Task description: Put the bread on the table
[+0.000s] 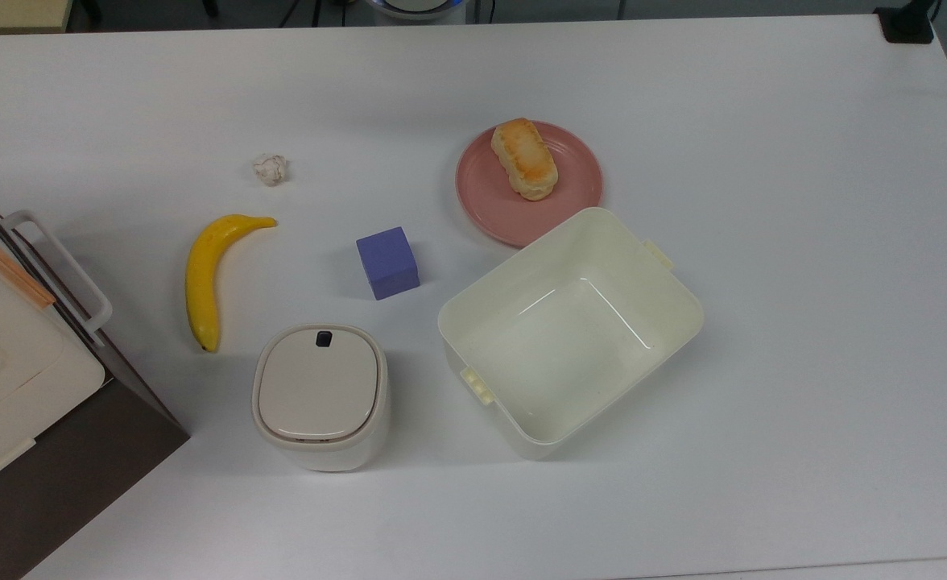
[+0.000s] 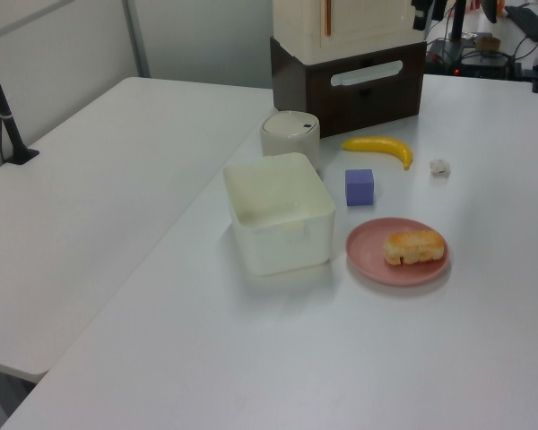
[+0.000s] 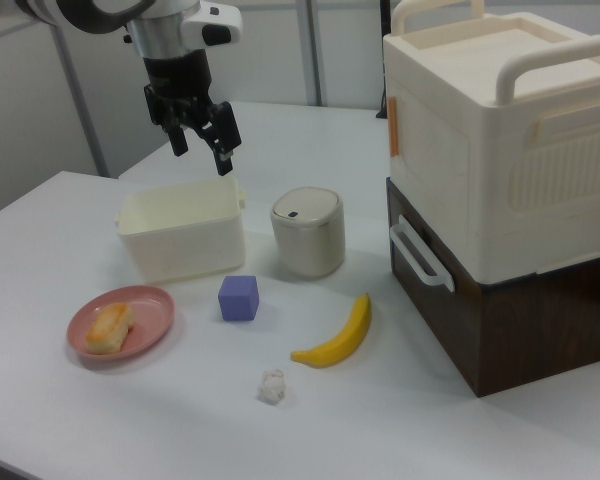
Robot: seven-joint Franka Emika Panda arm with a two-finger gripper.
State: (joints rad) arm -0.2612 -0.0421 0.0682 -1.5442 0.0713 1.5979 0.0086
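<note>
End effector [image 3: 200,145] spread high, off to the side

From my station I see the arm's last links as white rounded shells with a dark band at the joint, then a silvery grey wrist cylinder. Below it sits the black gripper [image 3: 202,148], blocky, with two dark, angular fingers [image 3: 223,153].

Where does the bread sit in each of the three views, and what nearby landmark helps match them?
Top view: the bread lies on the pink plate, above center, toward the plate's upper left.
Left view: the bread is at lower right, on the plate.
Right view: the bread is at lower left, on the plate.
Shared landmark: the cream tub next to the plate.
</note>
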